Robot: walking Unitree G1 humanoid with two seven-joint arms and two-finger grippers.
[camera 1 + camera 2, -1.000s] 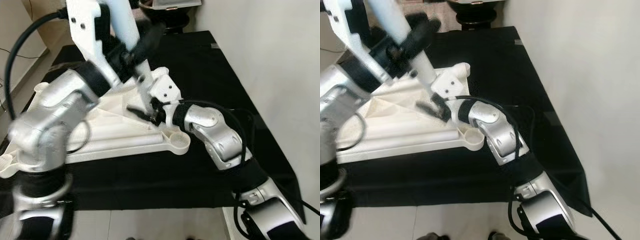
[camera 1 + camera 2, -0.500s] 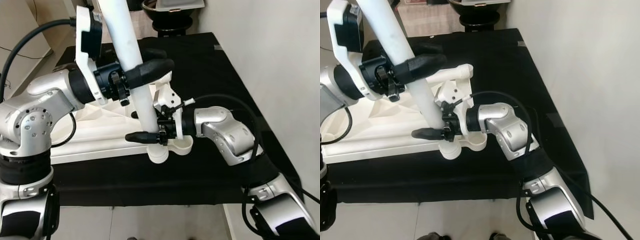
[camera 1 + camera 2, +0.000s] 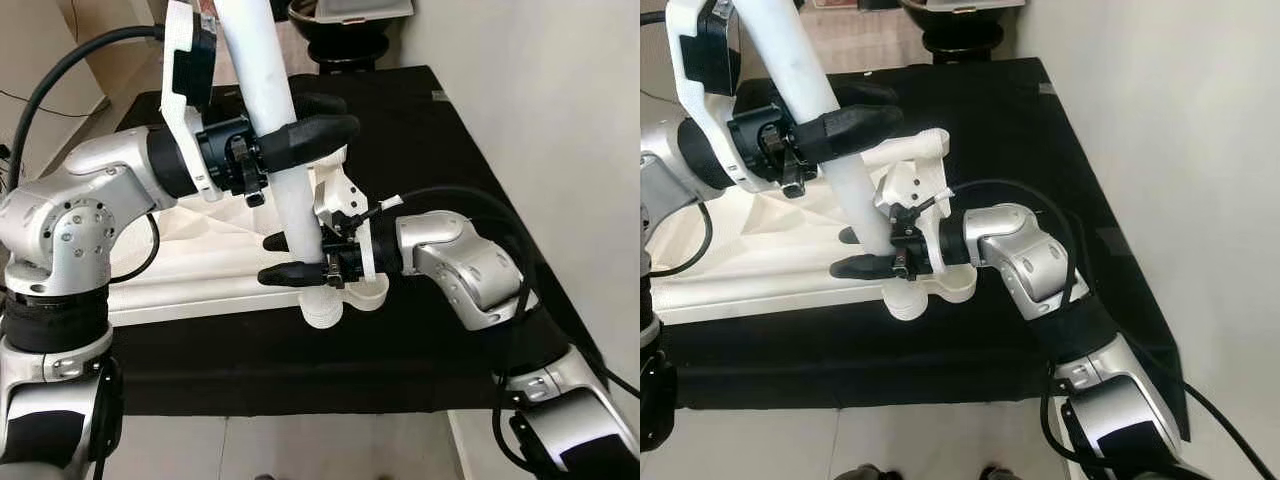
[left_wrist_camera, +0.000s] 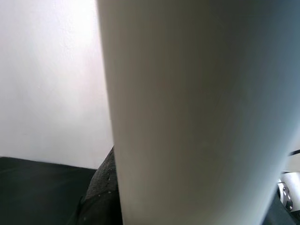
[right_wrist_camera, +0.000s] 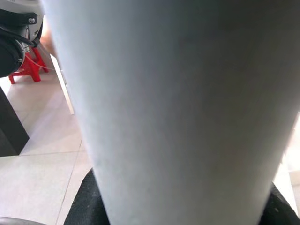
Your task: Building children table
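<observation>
A white table leg (image 3: 275, 130) stands nearly upright over the near right corner socket (image 3: 362, 293) of the overturned white children's tabletop (image 3: 190, 265). My left gripper (image 3: 320, 118) is shut on the leg high up, its black fingers wrapped around it. My right gripper (image 3: 285, 258) is shut on the leg low down, just above its flared foot (image 3: 322, 310). Up close, the leg's white surface shows in the left wrist view (image 4: 197, 112) and in the right wrist view (image 5: 178, 108).
The tabletop lies on a table covered with black cloth. A white wall (image 3: 560, 120) runs along the right. A dark round base (image 3: 345, 45) stands beyond the table's far edge. Red stool legs (image 5: 29, 70) appear in the right wrist view.
The leg has swung from a blurred tilt to nearly upright over the corner socket. My right gripper moved onto its lower end and closed there. The left arm shifted slightly downward.
</observation>
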